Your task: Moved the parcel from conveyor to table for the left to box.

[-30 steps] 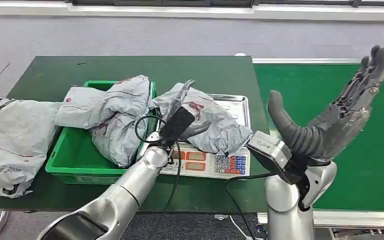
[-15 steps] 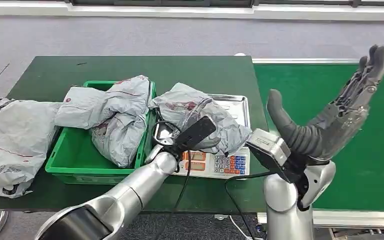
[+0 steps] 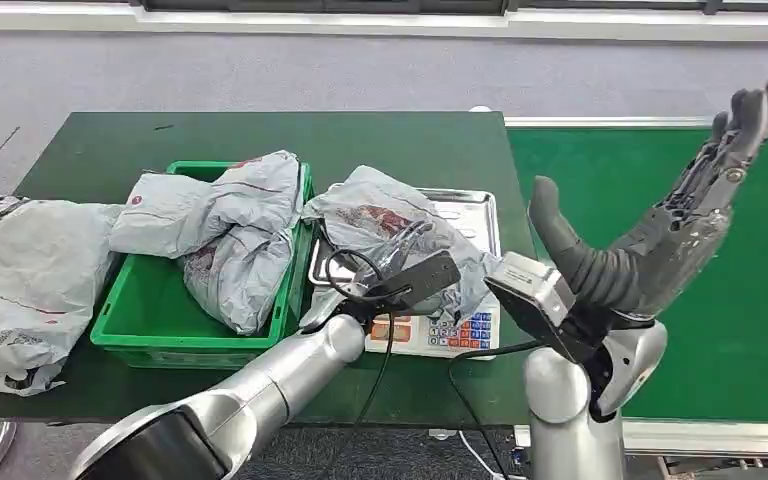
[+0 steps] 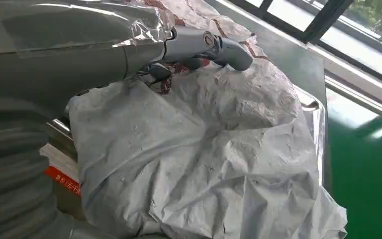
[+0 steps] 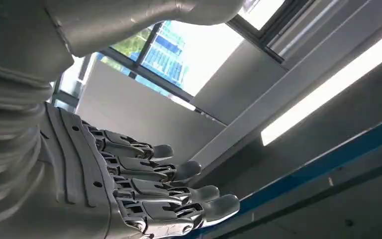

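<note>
1. The grey parcel (image 3: 400, 235) lies on the tray of the weighing scale (image 3: 465, 330) on the table (image 3: 260, 135), just beside the green box (image 3: 135, 325).
2. The left hand (image 3: 400, 265) is on the near side of the parcel. Its thumb (image 4: 206, 45) rests on the wrapping; whether the fingers grip it, I cannot tell.
3. The right hand (image 3: 660, 215) is raised above the conveyor (image 3: 720, 300), fingers (image 5: 179, 191) straight and apart, holding nothing.
4. The left hand is the nearer; the box lies to its left.

left hand (image 3: 400, 262) fingers — hidden against parcel (image 3: 400, 235) | scale (image 3: 450, 325) display — partly covered
</note>
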Controlling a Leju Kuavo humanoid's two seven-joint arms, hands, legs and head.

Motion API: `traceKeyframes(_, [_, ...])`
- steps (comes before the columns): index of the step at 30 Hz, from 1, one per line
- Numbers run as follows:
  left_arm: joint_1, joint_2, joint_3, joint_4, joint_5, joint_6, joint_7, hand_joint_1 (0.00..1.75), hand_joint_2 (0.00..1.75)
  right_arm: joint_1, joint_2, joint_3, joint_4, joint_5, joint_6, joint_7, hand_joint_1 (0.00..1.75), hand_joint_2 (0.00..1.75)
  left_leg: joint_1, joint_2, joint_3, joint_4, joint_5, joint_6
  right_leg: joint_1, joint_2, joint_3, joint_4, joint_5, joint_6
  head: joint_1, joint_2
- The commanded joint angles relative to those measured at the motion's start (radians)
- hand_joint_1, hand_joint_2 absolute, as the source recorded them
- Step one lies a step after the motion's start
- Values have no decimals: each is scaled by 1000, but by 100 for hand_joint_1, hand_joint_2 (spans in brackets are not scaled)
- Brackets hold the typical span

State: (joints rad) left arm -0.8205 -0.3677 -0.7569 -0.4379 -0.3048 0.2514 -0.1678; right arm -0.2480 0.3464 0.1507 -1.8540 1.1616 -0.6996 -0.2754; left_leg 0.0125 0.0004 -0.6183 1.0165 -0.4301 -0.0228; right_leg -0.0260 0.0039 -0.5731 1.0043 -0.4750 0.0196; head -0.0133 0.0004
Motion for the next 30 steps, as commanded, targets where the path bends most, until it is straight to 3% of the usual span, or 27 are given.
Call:
traceKeyframes(1, [-47,19,-87,58,-1,0,7,0,175,38,3,33,24,-3,1,2,0,175,1,0,2,-1,0,1,1,0,2,-1,0,-2,0,0])
traceKeyframes(11, [-47,19,-87,58,-1,0,7,0,175,38,3,33,24,-3,1,2,0,175,1,1,3,-1,0,1,1,0,3,-2,0,-2,0,0])
traceKeyframes(16, [-44,19,-158,65,-3,4,58,2,175,42,3,33,13,5,1,12,0,175,1,0,3,-2,0,1,1,0,3,-3,0,-2,0,0])
traceKeyframes(17, [-44,19,-158,65,-3,4,58,159,175,42,3,33,13,5,1,12,0,175,0,0,3,-2,-1,1,1,0,3,-2,0,-2,0,0])
traceKeyframes(18, [-37,19,-170,73,0,11,65,175,175,41,3,34,17,-1,1,8,0,175,1,0,4,-2,-1,1,1,0,4,-3,0,-2,0,0])
traceKeyframes(30, [-56,19,-206,107,35,52,66,175,175,29,3,17,52,-11,1,7,0,175,1,1,4,-2,0,1,1,1,4,-2,0,-2,0,0])
